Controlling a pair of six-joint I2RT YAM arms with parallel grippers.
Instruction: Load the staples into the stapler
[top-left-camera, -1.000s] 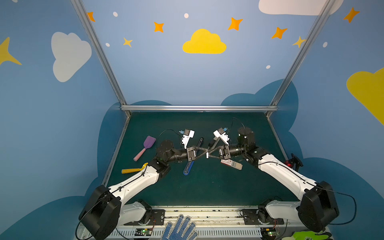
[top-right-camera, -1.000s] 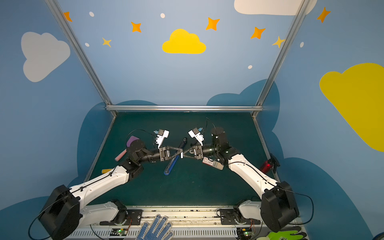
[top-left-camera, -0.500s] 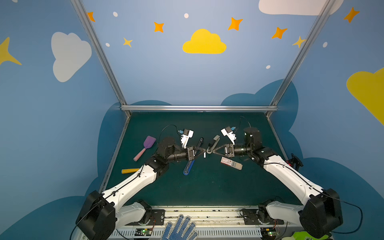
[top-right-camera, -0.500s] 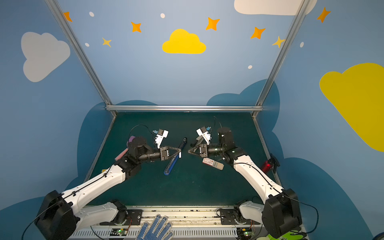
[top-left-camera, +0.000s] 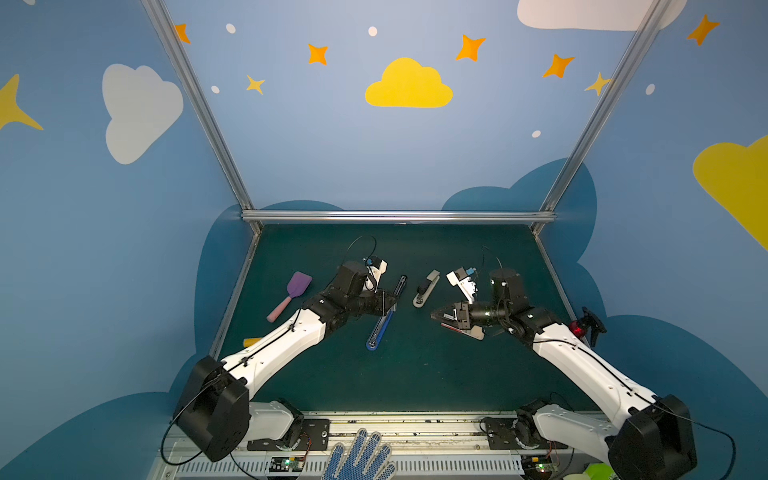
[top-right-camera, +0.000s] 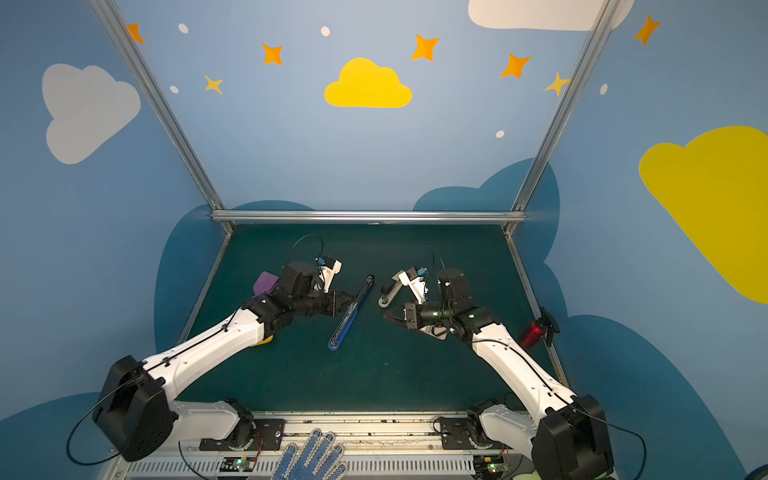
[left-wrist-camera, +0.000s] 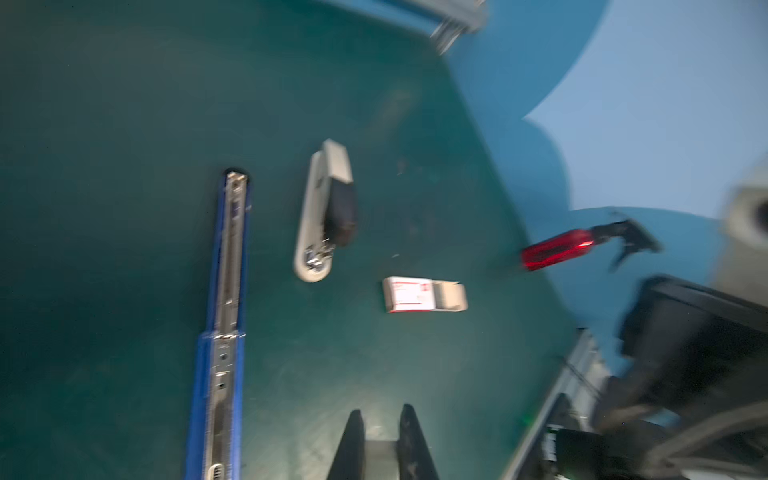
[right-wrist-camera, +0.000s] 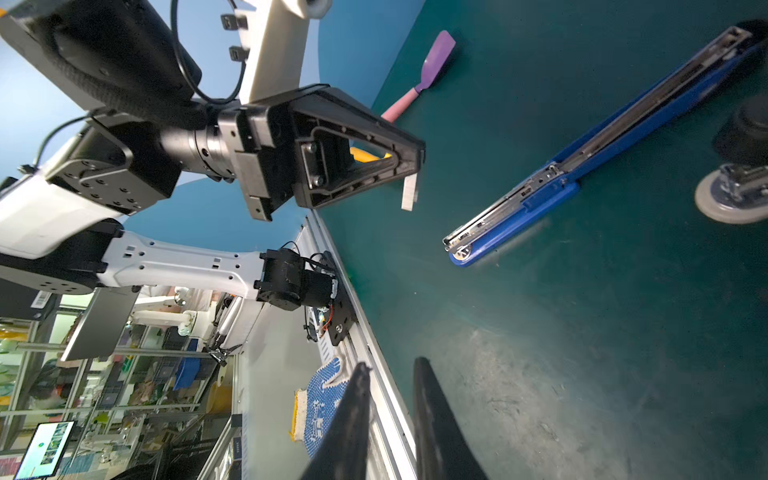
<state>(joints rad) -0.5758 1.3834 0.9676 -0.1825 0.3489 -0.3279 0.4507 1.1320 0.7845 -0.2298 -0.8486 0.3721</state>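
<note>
The claws have drawn apart after meeting, so the left claw (right-wrist-camera: 415, 164) now pinches a pale staple strip (right-wrist-camera: 409, 192) close by the opened blue stapler (top-left-camera: 380, 328), while the right claw (right-wrist-camera: 390, 363), slightly spread and empty, hovers over the staples box (left-wrist-camera: 415, 294) on the bench (top-left-camera: 415, 374), which suggests loading comes next.

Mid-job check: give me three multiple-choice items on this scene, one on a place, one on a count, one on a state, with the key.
1. Staple box lies: A by the spatula B on the mat by the right gripper C off the mat.
2. Staplers on the mat: A one B two C three.
3. Left gripper: A open, empty B shut on the box C shut on a pale strip.
Key: B, box shows beside that gripper; B, blue stapler, grey stapler; C, strip pinched at its tip.
</note>
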